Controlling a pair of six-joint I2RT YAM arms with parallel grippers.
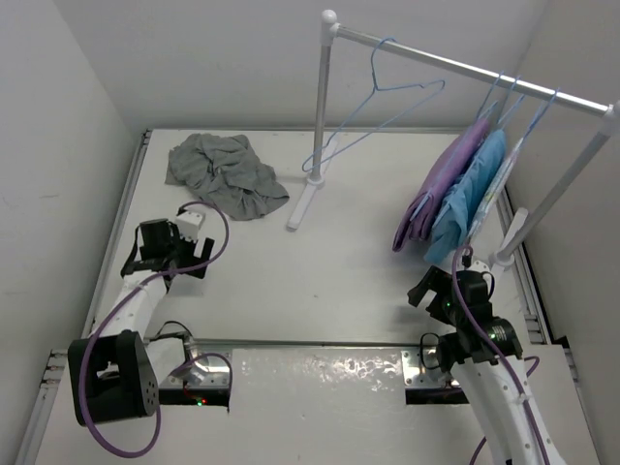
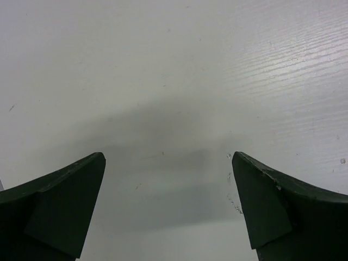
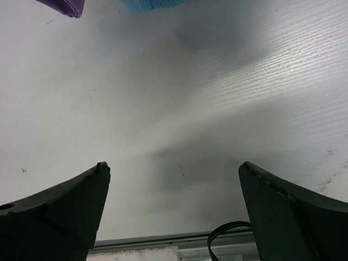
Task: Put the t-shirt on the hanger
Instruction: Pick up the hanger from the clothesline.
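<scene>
Robot lab cell: plain white walls around white table, clothes rail, cabled left arm, right arm.

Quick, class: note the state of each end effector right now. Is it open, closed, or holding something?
Left end effector: open, holding nothing.
Right end effector: open, holding nothing.

Right arm partly off-frame.

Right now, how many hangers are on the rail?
4. One bare light-blue hanger hangs on the rail near the left post. Three more hooks cluster toward the right end, carrying the purple garment and blue garments. Fabric hides their frames.
</scene>
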